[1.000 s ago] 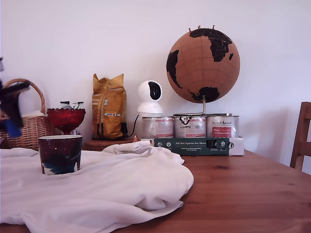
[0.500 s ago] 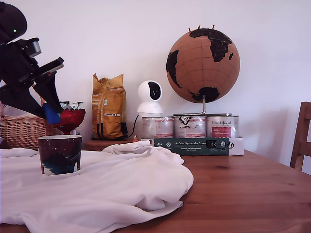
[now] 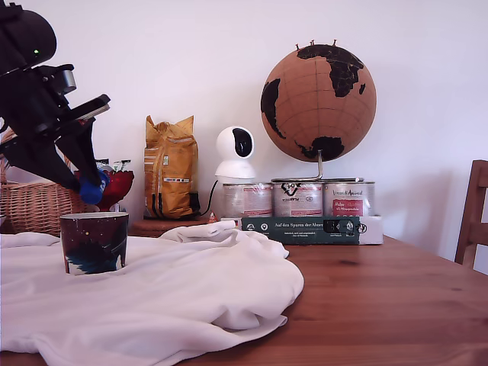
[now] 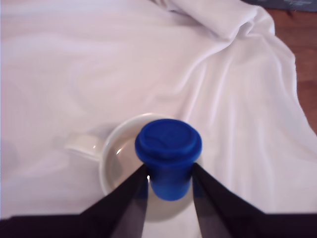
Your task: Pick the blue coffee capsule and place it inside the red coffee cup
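The blue coffee capsule (image 4: 168, 153) is clamped between my gripper's (image 4: 169, 191) two dark fingers. In the exterior view the capsule (image 3: 92, 189) hangs a short way above the red coffee cup (image 3: 94, 242), which stands on the white cloth (image 3: 191, 297) at the exterior view's left. The wrist view looks down at a slant into the cup's pale inside (image 4: 119, 158), with the capsule over its opening. My gripper (image 3: 88, 183) is shut on the capsule.
A wicker basket (image 3: 34, 202), a red glass pedestal bowl (image 3: 114, 187) and a yellow bag (image 3: 171, 178) stand behind the cup. Further to the exterior view's right are a white camera (image 3: 235, 152), three tins (image 3: 297, 199) on a box, a cork globe (image 3: 319, 93) and a chair (image 3: 473, 217).
The arm swung in from the exterior view's left edge, rose, then shifted slightly right and down, carrying the capsule to a spot above the cup.
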You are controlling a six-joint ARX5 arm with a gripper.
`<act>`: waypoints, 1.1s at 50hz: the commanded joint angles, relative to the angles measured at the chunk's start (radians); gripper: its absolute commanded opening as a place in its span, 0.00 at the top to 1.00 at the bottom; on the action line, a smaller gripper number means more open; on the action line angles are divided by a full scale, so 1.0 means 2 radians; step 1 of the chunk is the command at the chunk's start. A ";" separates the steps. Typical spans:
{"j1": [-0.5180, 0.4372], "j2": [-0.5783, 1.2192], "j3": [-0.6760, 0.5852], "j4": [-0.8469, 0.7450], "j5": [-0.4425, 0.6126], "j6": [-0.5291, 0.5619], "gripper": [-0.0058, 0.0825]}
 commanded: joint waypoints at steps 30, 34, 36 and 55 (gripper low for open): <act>0.000 -0.008 -0.002 -0.028 -0.009 0.026 0.61; 0.000 -0.020 -0.002 -0.038 -0.027 0.035 0.81; 0.000 -0.026 -0.002 -0.041 -0.035 0.041 0.90; 0.006 -0.117 -0.002 -0.062 -0.110 0.071 0.96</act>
